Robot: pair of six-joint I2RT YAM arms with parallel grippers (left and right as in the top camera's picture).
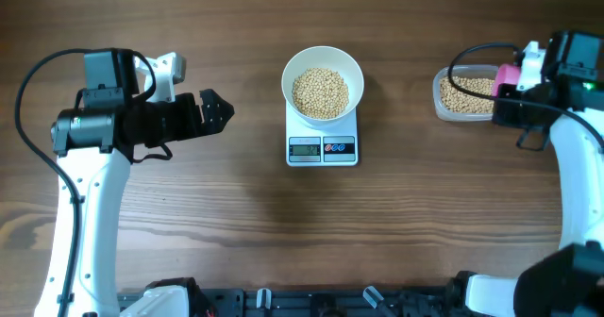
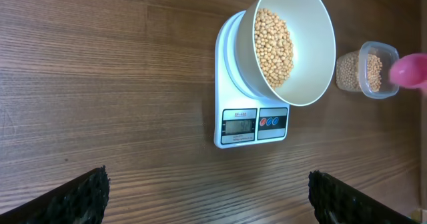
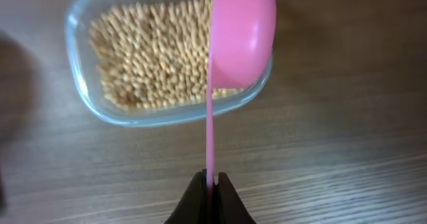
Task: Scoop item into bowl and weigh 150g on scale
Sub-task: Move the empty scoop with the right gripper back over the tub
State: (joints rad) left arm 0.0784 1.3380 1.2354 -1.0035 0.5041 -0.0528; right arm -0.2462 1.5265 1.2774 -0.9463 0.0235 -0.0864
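Beans [image 1: 321, 92] lie in a loose heap in the bottom of the white bowl [image 1: 323, 53], and the bowl sits squarely on the platform of the scale [image 1: 322, 149], so that whatever goes in registers at once. The scale's display and buttons face the near edge, clear of the bowl's overhang, which keeps the reading visible from above; the digits are too small to read, so how close the load stands to the target cannot be told.

Well apart to the right, a clear tub [image 1: 444, 95] holds the supply of the same beans. A pink scoop [image 3: 241, 31] hangs over the tub's far corner, its thin handle running straight back into the right pincer [image 3: 211, 184], which is clamped tight on the very end of that handle. Gripping at the tip gives the cup the longest reach into the tub and across to the bowl. Whether the cup carries beans cannot be told from this side.

The left pincer [image 1: 215, 111] rests well to the left of the scale, fingers spread wide and holding nothing, pointed toward the bowl; kept off the scale, it adds no weight and looks ready to steady the bowl if needed. All of it stands on the wooden bench [image 1: 283, 232]
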